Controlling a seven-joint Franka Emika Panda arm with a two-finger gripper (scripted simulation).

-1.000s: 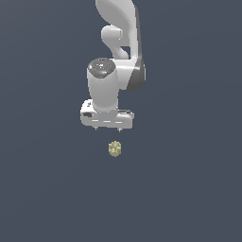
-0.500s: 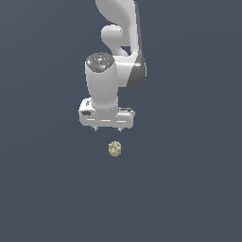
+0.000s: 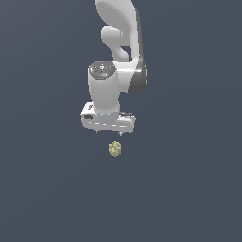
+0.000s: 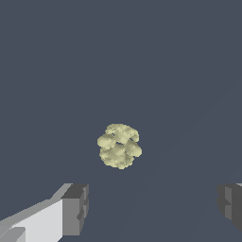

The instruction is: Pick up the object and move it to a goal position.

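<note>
The object is a small lumpy pale olive-yellow ball lying on the flat dark grey ground. It shows in the wrist view beyond the two fingers. My gripper hangs just above and slightly behind it, pointing down, and is open and empty. Only the small fingertips peek below the white hand in the exterior view. In the wrist view the two grey finger pads stand wide apart, with the object apart from both.
The white arm rises behind the gripper to the top of the exterior view. Around the object there is only plain dark grey ground.
The arm's wrist has turned and shifted slightly over the object. The object has not moved and the gripper stays open.
</note>
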